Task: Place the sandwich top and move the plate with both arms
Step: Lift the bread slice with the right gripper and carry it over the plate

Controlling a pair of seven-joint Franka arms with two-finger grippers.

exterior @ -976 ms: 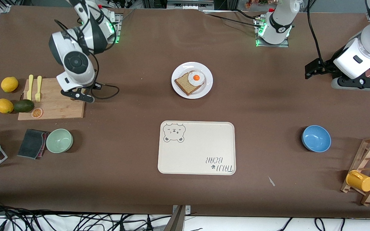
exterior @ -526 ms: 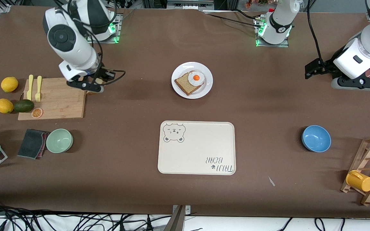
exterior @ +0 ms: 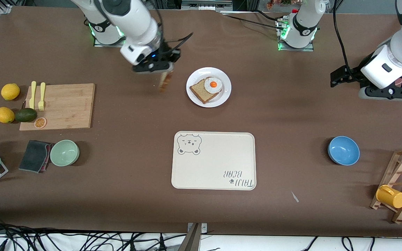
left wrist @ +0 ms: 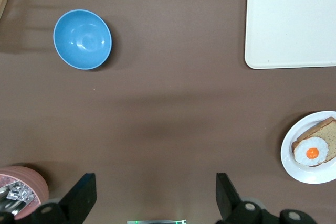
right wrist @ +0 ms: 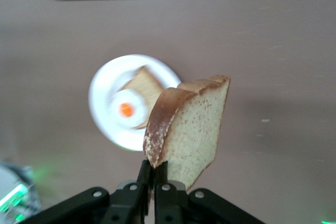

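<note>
Tan bread slice pinched edge-on in the right claw (exterior: 164,70), up over bare desk (exterior: 291,111) just beside the plate (exterior: 193,93).

Pressed together on one corner of the sandwich top (right wrist: 189,127), the right claw's fingers (right wrist: 157,182) hold it hanging upright, crust edge outward, over the brown desk toward the right arm's end from the white plate, which carries the egg-topped slice (exterior: 207,89). Nearer the front camera than the plate lies the cream bear-print tray (exterior: 215,174). The left claw (left wrist: 152,203) is spread wide with nothing in it, waiting over the desk at the left arm's end, with a blue bowl (exterior: 343,150) on the desk nearer the front camera. A wooden cutting board (exterior: 65,106) with a yellow knife and fork sits toward the right arm's end.
</note>
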